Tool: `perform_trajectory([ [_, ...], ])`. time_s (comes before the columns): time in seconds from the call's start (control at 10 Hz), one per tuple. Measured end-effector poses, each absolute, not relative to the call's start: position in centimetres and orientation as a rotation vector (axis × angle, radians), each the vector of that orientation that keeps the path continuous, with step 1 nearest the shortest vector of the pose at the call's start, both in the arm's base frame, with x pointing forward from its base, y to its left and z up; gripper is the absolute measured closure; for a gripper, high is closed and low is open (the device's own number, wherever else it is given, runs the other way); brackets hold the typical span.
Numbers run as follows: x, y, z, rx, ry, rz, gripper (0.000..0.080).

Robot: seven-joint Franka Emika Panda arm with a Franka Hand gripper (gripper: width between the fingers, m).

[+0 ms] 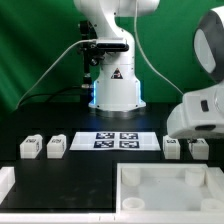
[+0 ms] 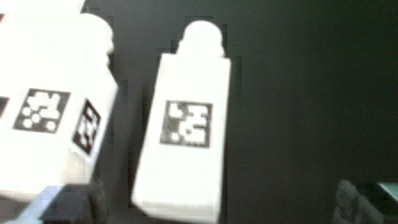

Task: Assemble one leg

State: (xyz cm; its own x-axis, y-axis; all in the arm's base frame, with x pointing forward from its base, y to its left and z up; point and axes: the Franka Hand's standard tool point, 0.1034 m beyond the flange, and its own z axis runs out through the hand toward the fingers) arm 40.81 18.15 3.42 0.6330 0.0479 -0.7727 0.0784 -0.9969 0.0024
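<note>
In the wrist view a white leg (image 2: pixel 187 125) with a square marker tag lies lengthwise on the black table, and a second leg (image 2: pixel 54 100) lies beside it. My gripper (image 2: pixel 217 205) is open. Its dark fingertips (image 2: pixel 63 208) stand wide apart on either side of the near end of the middle leg, without gripping it. In the exterior view two legs (image 1: pixel 172 150) (image 1: pixel 198 148) lie at the right under the arm's white link (image 1: pixel 195 112), which hides the gripper. Two more legs (image 1: pixel 28 148) (image 1: pixel 56 147) lie at the left.
The marker board (image 1: pixel 118 139) lies at the table's middle. The large white tabletop with a raised rim (image 1: pixel 123 178) sits at the front. A white edge (image 1: pixel 5 185) shows at the front left. The robot base (image 1: pixel 112 85) stands at the back.
</note>
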Motion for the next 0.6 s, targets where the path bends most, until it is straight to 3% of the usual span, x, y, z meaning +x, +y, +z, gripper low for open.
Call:
perform_trajectory([
  [0.4,40.9,18.2,2.8,2.784,0.108,-1.373,0.0151],
  [0.6,39.7,18.0,1.8,2.778,0.106,-1.380,0.0151],
])
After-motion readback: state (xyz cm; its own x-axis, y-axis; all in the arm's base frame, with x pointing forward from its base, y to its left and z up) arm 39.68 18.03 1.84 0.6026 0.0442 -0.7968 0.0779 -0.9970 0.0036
